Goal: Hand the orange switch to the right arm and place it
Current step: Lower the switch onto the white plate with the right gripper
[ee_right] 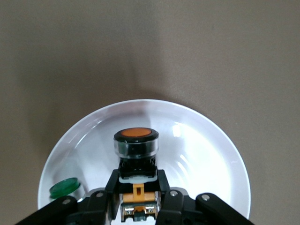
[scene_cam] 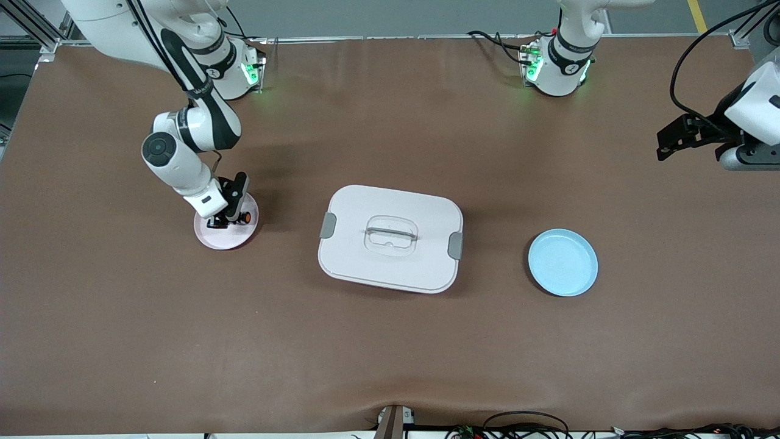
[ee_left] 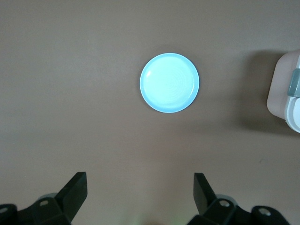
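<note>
The orange switch (ee_right: 136,145), black-bodied with a round orange face, is between the fingers of my right gripper (ee_right: 137,180), which is shut on its body. It is low over the pale pink plate (ee_right: 206,154); I cannot tell if it touches the plate. In the front view the right gripper (scene_cam: 226,214) is at the pink plate (scene_cam: 234,239) toward the right arm's end, and the switch's orange face (scene_cam: 247,216) shows beside the fingers. My left gripper (ee_left: 139,187) is open and empty, high over the table near the blue plate (ee_left: 169,82); in the front view the left gripper (scene_cam: 669,144) is at the left arm's end.
A white lidded box (scene_cam: 390,239) with grey clips sits mid-table between the two plates; its edge also shows in the left wrist view (ee_left: 287,93). The blue plate (scene_cam: 562,263) holds nothing. A small green-capped part (ee_right: 64,187) lies on the pink plate beside the right gripper.
</note>
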### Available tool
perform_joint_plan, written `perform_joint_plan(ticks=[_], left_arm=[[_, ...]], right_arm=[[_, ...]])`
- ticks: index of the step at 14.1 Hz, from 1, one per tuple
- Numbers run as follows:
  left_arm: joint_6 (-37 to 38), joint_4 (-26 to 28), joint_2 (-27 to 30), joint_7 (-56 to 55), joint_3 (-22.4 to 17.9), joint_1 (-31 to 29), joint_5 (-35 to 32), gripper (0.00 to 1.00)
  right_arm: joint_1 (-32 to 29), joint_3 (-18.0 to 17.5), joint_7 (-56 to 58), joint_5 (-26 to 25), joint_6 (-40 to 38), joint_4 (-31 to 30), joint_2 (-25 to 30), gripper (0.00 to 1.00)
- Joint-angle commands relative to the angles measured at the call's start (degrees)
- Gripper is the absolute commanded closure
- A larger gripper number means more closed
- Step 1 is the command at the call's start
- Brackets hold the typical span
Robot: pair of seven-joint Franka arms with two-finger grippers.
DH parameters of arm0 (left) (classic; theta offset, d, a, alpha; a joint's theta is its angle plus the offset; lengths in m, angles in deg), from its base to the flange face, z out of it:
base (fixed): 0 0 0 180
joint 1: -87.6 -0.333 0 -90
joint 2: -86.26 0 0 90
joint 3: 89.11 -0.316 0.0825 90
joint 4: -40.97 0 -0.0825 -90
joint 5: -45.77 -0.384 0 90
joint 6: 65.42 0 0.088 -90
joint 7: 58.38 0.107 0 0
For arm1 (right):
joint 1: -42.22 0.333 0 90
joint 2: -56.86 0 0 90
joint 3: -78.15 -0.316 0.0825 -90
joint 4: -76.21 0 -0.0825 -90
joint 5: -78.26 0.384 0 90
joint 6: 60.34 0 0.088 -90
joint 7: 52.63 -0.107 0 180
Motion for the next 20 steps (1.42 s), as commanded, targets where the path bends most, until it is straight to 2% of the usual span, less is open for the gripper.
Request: perform_joint_plan(ticks=[1, 4, 11, 12, 15, 18, 20], left_arm=[[-0.71, 0.68, 1.13, 0.35, -0.38, 0.79, 0.59, 0.0], [-0.63, 0.59, 1.31, -0.26, 0.32, 0.96, 0.68, 0.0], [-0.36, 0.42, 1.57, -0.79, 0.94, 0.7, 0.68, 0.0], [-0.36, 0.15, 1.57, -0.79, 0.94, 0.7, 0.76, 0.0], [-0.01, 0.06, 1.83, -0.53, 0.86, 0.61, 0.33, 0.0], [-0.01, -0.73, 1.83, 0.17, 0.5, 0.35, 0.59, 0.0], [-0.01, -0.73, 1.75, 0.26, 0.59, 0.35, 0.5, 0.0]], right_arm=[[-1.79, -0.44, 3.9, -1.18, 1.14, 0.23, -0.53, 1.0], [-4.43, -0.44, 10.85, -1.44, 1.14, 0.75, -0.88, 1.0], [-4.7, -0.52, 9.9, -1.18, 0.88, 0.84, -1.06, 1.0], [-4.7, -0.52, 8.85, -1.09, 0.79, 1.02, -1.06, 0.01], [-4.61, -0.52, 9.28, -1.18, -1.22, 3.21, -0.62, 0.0], [-4.34, -0.7, 8.58, -1.09, -11.3, 7.94, 0.69, 0.0], [-4.52, -0.61, 6.75, -0.92, -23.75, 13.91, 2.01, 0.0]])
